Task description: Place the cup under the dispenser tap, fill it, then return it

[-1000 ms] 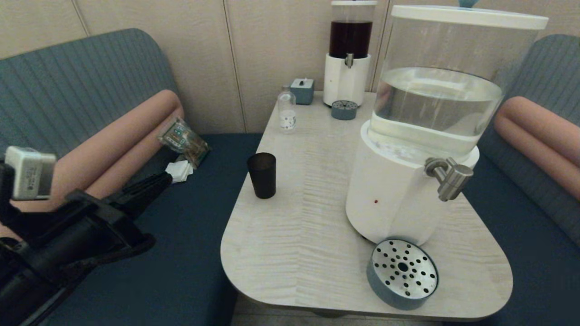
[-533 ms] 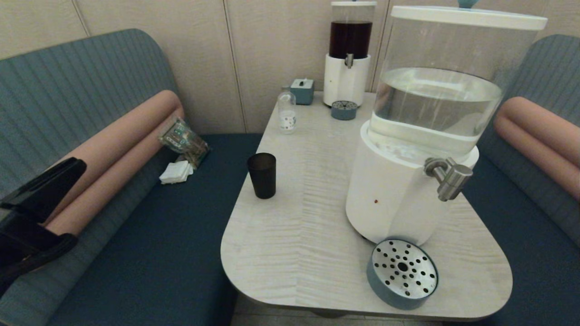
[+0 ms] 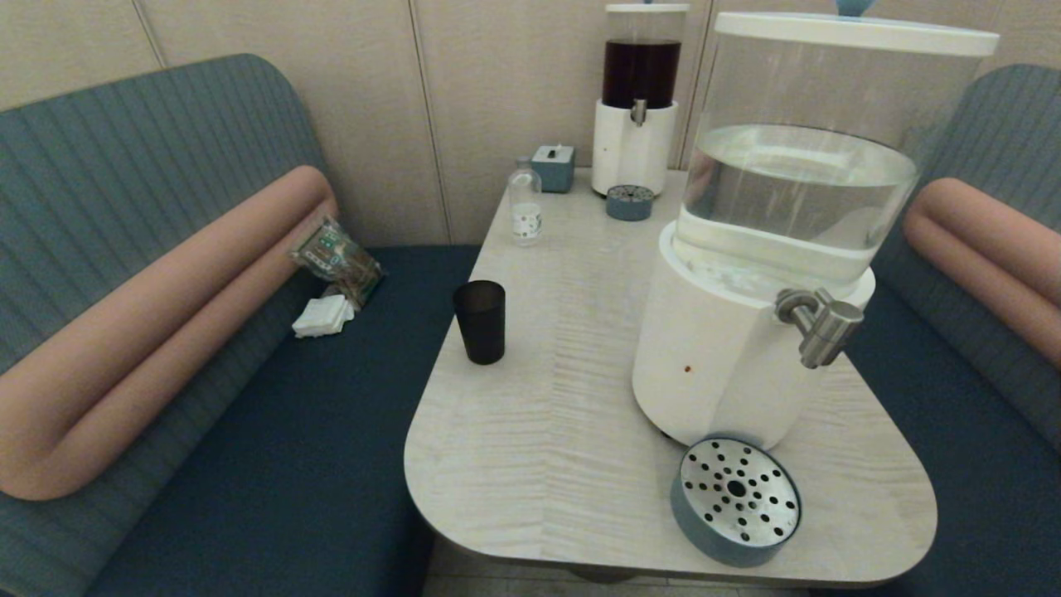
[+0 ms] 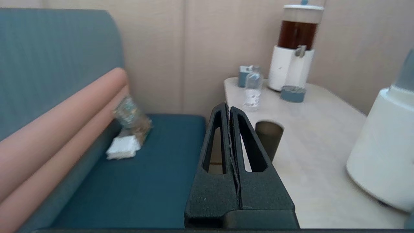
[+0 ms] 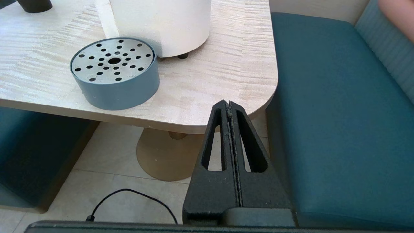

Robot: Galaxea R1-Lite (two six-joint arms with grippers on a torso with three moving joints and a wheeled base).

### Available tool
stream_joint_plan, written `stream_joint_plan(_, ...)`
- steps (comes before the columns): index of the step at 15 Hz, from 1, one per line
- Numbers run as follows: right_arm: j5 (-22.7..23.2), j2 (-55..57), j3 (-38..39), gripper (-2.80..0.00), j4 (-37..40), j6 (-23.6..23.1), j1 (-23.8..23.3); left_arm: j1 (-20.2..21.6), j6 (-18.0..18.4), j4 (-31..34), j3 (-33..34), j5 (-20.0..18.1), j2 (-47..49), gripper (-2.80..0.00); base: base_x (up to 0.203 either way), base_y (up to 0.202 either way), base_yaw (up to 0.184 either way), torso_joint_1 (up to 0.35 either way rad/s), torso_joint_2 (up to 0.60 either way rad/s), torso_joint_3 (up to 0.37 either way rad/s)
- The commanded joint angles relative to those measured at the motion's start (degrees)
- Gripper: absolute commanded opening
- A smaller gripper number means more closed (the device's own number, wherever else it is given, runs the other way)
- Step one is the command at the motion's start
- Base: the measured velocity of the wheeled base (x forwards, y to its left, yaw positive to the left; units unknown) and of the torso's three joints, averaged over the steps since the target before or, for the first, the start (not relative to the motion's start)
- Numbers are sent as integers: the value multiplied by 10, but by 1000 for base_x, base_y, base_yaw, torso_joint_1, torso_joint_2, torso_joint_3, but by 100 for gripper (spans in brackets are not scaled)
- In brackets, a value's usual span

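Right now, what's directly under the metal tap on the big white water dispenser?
Under the brushed-metal dispenser tap there is only the drip tray. The round perforated blue-grey drip tray sits nearer the front edge, directly below the tap. The small dark tapered cup stands apart.

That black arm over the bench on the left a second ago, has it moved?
Yes. It has drawn back toward the robot and left the head view entirely. The pink bolster it covered is now bare. The cup stays put.
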Motion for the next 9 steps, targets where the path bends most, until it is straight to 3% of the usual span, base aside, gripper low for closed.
stream_joint_plan(1,0,-1,0,-280,0,0,1,12,1,98,-2,-5,-122,-280,0,0,0,0,0,0)
stream_joint_plan(3,0,-1,1,-280,0,1,0,14,3,200,3,-13,-188,-280,0,0,0,0,0,0)
stream_joint_plan(6,0,-1,0,-280,0,0,0,13,7,298,59,-15,-273,-280,0,0,0,0,0,0)
stream_joint_plan(9,0,-1,1,-280,0,0,0,13,21,349,122,24,-280,-280,0,0,0,0,0,0)
